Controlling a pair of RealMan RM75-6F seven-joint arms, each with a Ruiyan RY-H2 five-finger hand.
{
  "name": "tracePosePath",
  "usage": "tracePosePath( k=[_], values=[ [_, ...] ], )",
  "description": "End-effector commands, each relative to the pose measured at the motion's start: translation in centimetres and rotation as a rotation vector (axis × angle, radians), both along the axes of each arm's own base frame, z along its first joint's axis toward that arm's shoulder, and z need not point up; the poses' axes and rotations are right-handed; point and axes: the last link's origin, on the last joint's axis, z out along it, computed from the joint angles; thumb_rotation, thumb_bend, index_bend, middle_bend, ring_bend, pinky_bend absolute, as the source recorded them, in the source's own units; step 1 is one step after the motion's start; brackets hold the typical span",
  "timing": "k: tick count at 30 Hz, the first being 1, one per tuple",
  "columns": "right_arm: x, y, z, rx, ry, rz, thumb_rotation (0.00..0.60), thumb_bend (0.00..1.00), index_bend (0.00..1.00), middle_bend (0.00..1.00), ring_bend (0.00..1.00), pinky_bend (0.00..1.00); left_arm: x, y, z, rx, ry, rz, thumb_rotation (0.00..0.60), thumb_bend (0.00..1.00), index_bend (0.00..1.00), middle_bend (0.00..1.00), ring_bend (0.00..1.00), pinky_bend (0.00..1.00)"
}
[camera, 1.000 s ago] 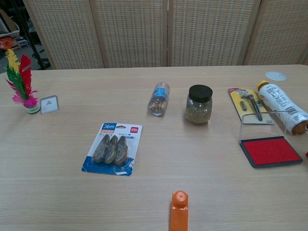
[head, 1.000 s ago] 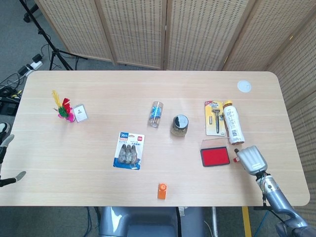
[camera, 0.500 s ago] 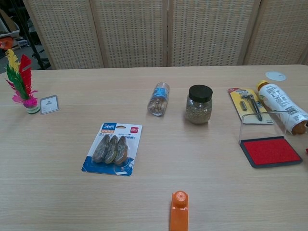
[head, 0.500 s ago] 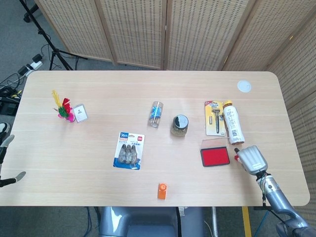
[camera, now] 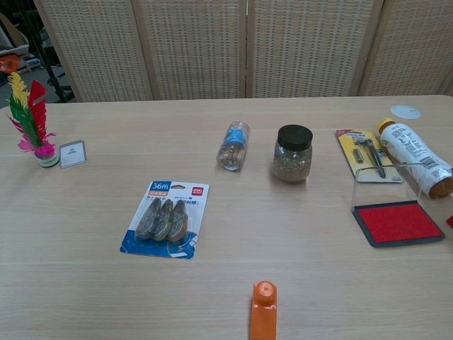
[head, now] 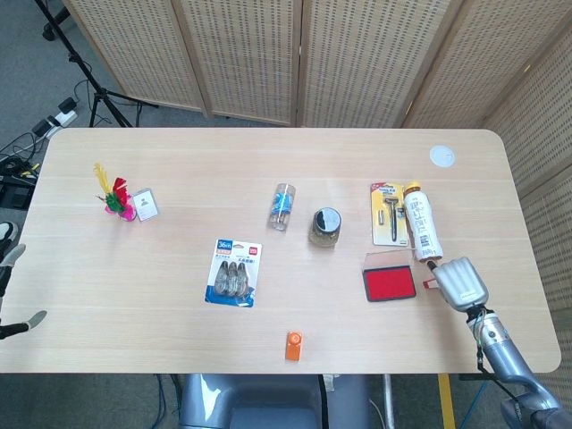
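Right hand (head: pixel 459 283) over the desk (head: pixel 268 170) near its right edge, back up, fingers together and curled down — whether they clamp anything, cannot tell. It sits just beside the red ink pad (head: pixel 389 282), whose clear lid stands open, and just below the lying bottle (head: pixel 421 222). Razor pack (head: pixel 386 213) left of the bottle. Left hand (head: pixel 11 290) off the desk's left edge, only partly seen; fingers' state unclear. Jar (head: pixel 325 226) mid-desk, orange tube (head: pixel 293 345) at the front edge.

The right hand (head: pixel 460 282) has edged toward the bottle (head: pixel 421 222).
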Motion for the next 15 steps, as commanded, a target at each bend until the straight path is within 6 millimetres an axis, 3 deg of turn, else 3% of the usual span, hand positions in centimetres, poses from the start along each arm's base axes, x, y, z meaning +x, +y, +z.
tracePosePath(
  k=[1,10,13,15],
  values=[
    [0.2,-0.1,0.0,-0.007,-0.003,0.009,0.6,0.25,0.42,0.96,1.0,1.0,0.0,0.0,0.0,0.001,-0.002,0.0,0.6,0.0,0.0,0.0,0.0,0.0],
    [1.3,0.6,1.5,-0.059,-0.076,0.065,0.6,0.26,0.42,0.93,1.0,1.0,0.0,-0.1,0.3,0.008,-0.013,-0.001,0.6,0.0,0.0,0.0,0.0,0.0],
    [2.4,1.8,3.1,-0.1,-0.174,0.103,0.6,0.23,0.38,0.81,0.95,1.0,0.0,-0.1,0.5,0.01,-0.019,-0.004,0.6,0.0,0.0,0.0,0.0,0.0],
    [2.9,2.7,4.0,-0.118,-0.224,0.114,0.6,0.16,0.29,0.63,0.76,0.89,0.0,-0.2,0.5,0.011,-0.021,-0.007,0.6,0.0,0.0,0.0,0.0,0.0]
  ],
)
